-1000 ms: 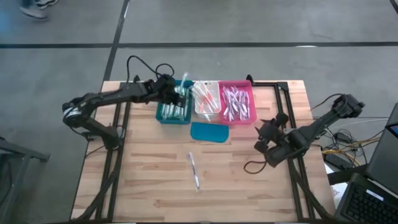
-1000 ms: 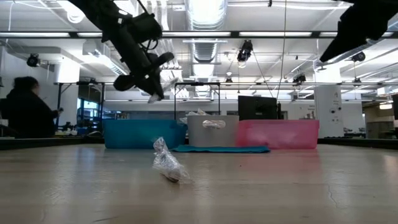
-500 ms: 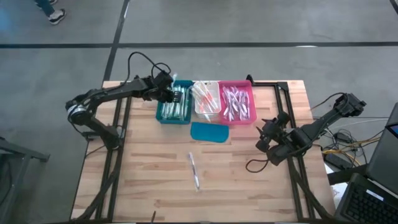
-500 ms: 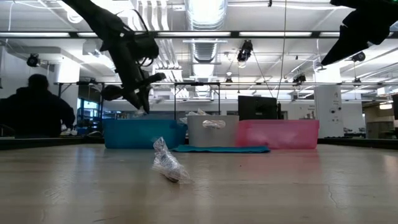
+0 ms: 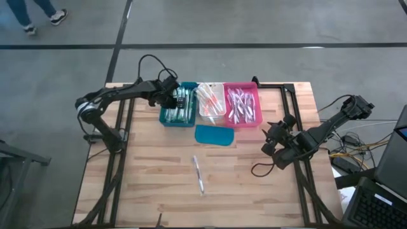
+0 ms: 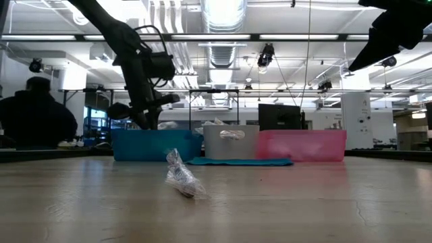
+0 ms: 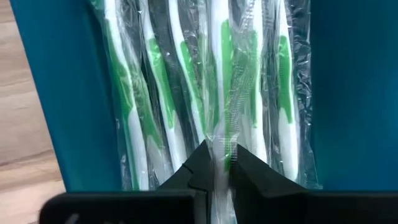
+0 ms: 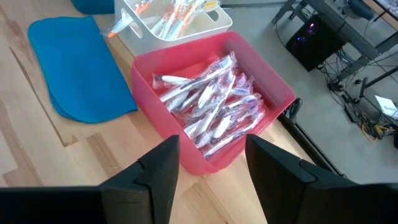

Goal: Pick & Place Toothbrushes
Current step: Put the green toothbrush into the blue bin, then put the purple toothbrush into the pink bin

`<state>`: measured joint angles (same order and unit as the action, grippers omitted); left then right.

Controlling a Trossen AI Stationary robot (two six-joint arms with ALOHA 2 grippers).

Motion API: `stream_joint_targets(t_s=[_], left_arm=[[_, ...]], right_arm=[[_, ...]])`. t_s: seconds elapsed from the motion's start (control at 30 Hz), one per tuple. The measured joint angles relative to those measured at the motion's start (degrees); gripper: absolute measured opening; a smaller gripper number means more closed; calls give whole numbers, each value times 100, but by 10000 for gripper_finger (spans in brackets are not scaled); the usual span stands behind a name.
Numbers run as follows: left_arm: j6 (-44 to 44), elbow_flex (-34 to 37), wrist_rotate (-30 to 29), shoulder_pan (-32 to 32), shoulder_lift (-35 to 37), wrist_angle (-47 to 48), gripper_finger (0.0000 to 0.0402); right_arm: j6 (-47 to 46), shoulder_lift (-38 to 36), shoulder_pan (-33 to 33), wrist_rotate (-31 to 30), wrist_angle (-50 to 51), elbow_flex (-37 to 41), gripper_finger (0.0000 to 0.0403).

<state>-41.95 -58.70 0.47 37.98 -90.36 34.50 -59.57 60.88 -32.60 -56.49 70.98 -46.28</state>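
So the left gripper [image 5: 170,97] has come down in the last second. A moment back it was riding high above the teal bin [image 5: 179,118] with a wrapped brush dangling from it, and now it's sunk right to the bin's rim, sitting at the bin's 9 o'clock side in the overhead view. From the table-level camera it's dropped to just above the bin wall. I read that as the drop-off stage: the green brush is being lowered in with its own kind, and the release hasn't happened yet.

The left fingers [image 7: 252,177] are nearly closed, pinching the clear wrapper of one green toothbrush [image 7: 222,140], which lies over the other green-and-white brushes packed in the bin.

The right gripper [image 5: 275,145] is parked over toward 3 o'clock on the table, near the edge. Its fingers [image 8: 155,171] are partly open with nothing between them, just looking at the pink bin [image 8: 273,81] full of wrapped brushes. It's barely shifted in that second.

Elsewhere, the white bin [image 5: 210,102] in the middle holds the orange-accented ones, the flat teal piece [image 5: 215,135] sits at the bins' 6 o'clock, and there's one stray toothbrush [image 5: 198,173] still lying loose on the table further toward 6 o'clock. That one looks like the next job once this green one is let go
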Motion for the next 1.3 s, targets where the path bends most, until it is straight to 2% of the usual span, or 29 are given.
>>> stream_joint_targets(t_s=[0.4,0.93,1.3], left_arm=[[178,0,18,20,-16,22,61],[407,-112,82,20,-16,209,177],[619,-632,509,20,62,518,186]], right_arm=[[4,2,0,-2,-44,46,201],[87,2,4,-4,-95,46,172],[131,2,4,-4,-120,46,196]])
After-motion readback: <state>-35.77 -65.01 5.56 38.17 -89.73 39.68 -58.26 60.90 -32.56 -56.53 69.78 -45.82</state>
